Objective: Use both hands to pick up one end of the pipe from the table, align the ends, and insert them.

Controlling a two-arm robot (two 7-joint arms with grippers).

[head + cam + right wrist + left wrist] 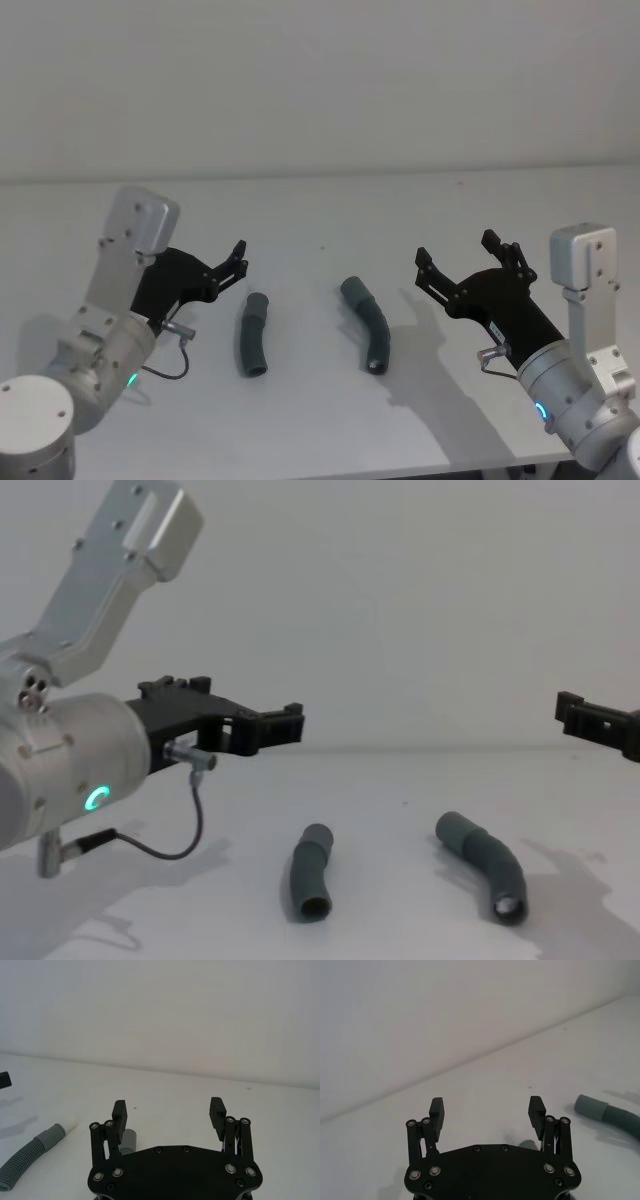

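Hovering | left gripper (pixel 240 258) spread wide, empty | right gripper (pixel 456 248) likewise | pipe pieces (pixel 253 335) seemingly untouched

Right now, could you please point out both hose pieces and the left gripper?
left hose piece (pixel 250 335), head view, mid-body.
right hose piece (pixel 372 322), head view, mid-body.
left gripper (pixel 241 258), head view, midway between fingertips.

Cased in silver, cylindrical, on left arm (pixel 100 365) and right arm (pixel 565 385); ringed green at wrists; tipped with black left gripper (pixel 240 258), right gripper (pixel 456 250), silver-screwed; thin black cable (pixel 194 810) on left
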